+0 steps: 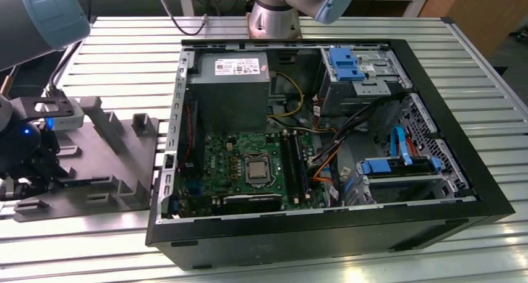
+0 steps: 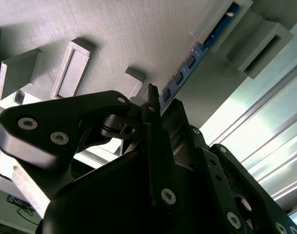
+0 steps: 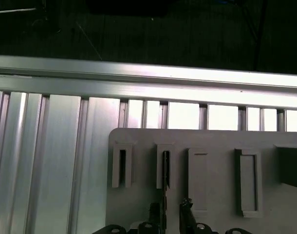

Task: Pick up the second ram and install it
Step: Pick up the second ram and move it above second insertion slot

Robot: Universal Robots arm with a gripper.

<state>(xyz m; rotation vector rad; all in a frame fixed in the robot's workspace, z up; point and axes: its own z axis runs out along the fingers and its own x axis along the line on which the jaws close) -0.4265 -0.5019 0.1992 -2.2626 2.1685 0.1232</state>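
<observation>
Gripper (image 3: 171,213) is hovering low over the grey holder tray (image 3: 212,141), jaws standing apart and clamping nothing. In the first wrist view the RAM stick (image 3: 165,178) is standing on edge in a tray slot, lining up between the fingertips and nearer one of them. I judge it is kept upright so the jaws can take its flat faces. Open computer case (image 1: 330,240) is lying just beside the tray, with the motherboard (image 1: 247,165) facing up to receive the stick.
</observation>
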